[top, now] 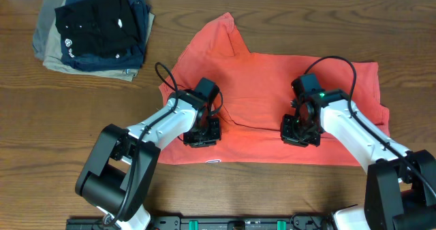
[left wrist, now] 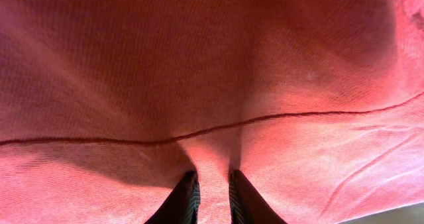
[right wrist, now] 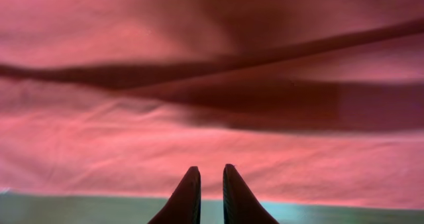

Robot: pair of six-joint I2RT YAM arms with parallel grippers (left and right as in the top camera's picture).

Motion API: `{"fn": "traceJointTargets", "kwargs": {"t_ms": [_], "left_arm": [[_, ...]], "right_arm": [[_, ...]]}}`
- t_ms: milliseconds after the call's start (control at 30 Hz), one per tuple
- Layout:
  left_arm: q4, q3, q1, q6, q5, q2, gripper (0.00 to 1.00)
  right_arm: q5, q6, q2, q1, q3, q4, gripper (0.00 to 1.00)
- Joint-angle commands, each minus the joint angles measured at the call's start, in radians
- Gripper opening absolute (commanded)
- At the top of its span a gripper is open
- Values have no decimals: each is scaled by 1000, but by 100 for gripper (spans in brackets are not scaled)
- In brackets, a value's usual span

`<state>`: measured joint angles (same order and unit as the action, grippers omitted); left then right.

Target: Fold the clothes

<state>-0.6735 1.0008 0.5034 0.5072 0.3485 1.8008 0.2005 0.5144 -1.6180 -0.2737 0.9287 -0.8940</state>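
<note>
Left end effector [left wrist: 212, 175] (closed) on T-shirt [left wrist: 199, 65]

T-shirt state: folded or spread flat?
Partly folded: the T-shirt shows a layer edge across its middle, with one sleeve sticking out.

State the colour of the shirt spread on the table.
The T-shirt is plain coral red. It shows best in the overhead view.

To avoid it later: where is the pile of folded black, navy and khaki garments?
In the overhead view the pile lies at the wooden table's far left corner, apart from the coral-red cotton T-shirt.
</note>
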Motion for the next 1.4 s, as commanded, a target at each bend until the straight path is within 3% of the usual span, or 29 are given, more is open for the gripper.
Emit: {"fn": "traceJointTargets", "kwargs": {"t_ms": [0, 900, 1367], "left_arm": [[-3, -17, -3, 22, -73, 21, 19], [-9, -17, -3, 22, -74, 21, 20], [-2, -17, -3, 21, -74, 21, 20]], "right_arm": [[-61, 40, -6, -14, -22, 29, 12], [-126, 64, -146, 38, -59, 169, 9], [-145, 3, -146, 199, -9, 176, 22]]}}
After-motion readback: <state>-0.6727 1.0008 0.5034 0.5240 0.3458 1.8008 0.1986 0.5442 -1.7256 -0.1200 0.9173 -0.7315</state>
